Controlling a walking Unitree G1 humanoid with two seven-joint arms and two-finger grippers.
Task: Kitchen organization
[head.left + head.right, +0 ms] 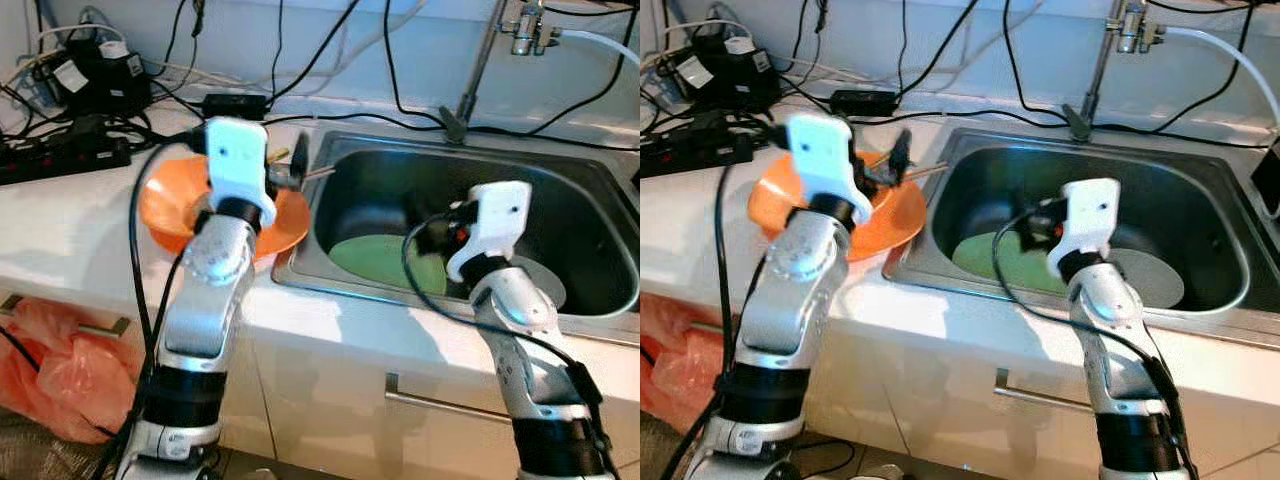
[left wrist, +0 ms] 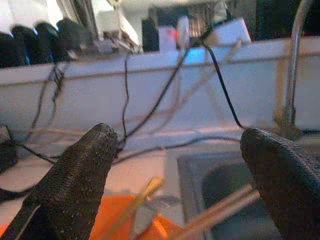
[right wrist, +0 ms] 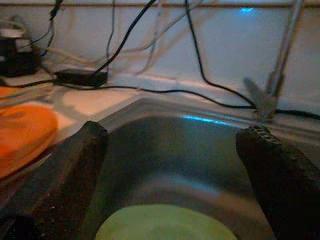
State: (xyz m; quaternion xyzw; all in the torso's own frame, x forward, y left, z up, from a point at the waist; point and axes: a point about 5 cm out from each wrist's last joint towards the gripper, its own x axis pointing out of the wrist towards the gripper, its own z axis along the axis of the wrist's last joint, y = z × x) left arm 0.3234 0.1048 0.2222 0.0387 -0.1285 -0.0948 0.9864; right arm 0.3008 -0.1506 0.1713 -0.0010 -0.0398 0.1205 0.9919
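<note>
The left gripper [image 2: 175,165] is hovering over the orange bowl [image 1: 165,205], which is sitting on the white counter [image 1: 70,225] just left of the steel sink [image 1: 560,165]; its fingers [image 2: 80,175] are standing wide apart and gripping nothing. Wooden chopsticks [image 2: 220,212] are lying across the bowl's far right rim, pointing toward the sink. The right gripper [image 3: 172,165] is reaching into the sink, its fingers [image 3: 280,165] also spread wide and empty, above a green plate [image 1: 385,260] lying flat on the basin floor. A grey plate [image 1: 1145,275] is lying beside it to the right (partly hidden by the arm). Black cables [image 1: 240,105] are trailing along the far counter.
</note>
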